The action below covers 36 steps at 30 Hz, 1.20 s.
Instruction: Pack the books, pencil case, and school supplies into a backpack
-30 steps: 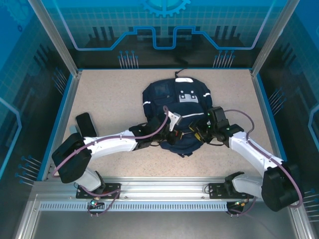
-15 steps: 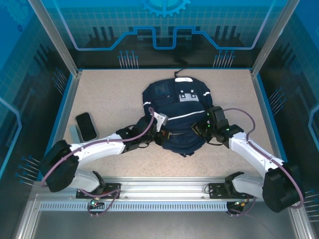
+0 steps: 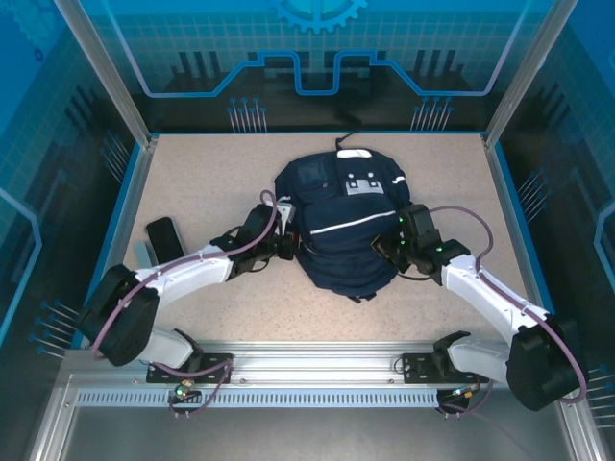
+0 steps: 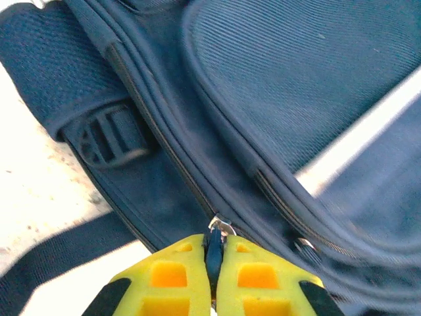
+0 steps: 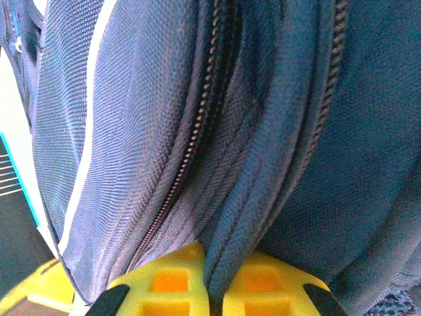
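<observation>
Left arm (image 3: 183,274) lay stretched forward and inward, forearm low; left gripper (image 4: 214,263) was clamped on a zipper pull (image 4: 220,228), its yellow fingers (image 4: 172,276) almost meeting; right arm (image 3: 490,298) angled forward and inward, elbow bent; right gripper (image 5: 214,266) was pinched tight on a fold of the backpack (image 5: 250,164).

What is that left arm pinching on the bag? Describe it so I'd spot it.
Find the navy backpack lying mid-table; the left tool is at its left edge. Between the yellow fingers is a small silver-topped zipper tab, far slimmer than the plastic strap buckle nearby.
</observation>
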### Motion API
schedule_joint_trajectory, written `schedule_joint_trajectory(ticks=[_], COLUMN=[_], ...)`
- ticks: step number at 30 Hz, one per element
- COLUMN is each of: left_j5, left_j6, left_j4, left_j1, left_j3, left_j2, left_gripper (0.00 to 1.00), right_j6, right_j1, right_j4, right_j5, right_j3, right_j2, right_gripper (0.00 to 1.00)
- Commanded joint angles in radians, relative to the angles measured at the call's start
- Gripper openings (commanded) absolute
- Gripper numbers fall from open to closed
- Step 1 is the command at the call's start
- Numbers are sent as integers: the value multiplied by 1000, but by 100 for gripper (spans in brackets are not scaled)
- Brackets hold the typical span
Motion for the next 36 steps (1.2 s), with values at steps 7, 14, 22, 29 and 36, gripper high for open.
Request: schedule_joint_trajectory(ticks=[7, 14, 22, 29, 36], left_j5=[-47, -113, -199, -278, -323], left_j6=[22, -95, -198, -276, -357], left_j4=[-38, -232, -532, -672, -594], left_j1=[76, 132, 323, 513, 590], left_j3=[131, 100, 90, 30, -1], left_j2=[70, -48, -202, -276, -166], left_gripper=[20, 71, 89, 99, 99], right_j6=[-33, -39, -85, -163, -241], right_j1=[19, 102, 163, 171, 181], right_j4=[39, 151, 189, 152, 105], right_j5=[-4, -78, -118, -115, -122], right_j3=[39, 136, 312, 322, 316], right_j2=[70, 232, 461, 442, 391], right_gripper=[10, 13, 36, 73, 80])
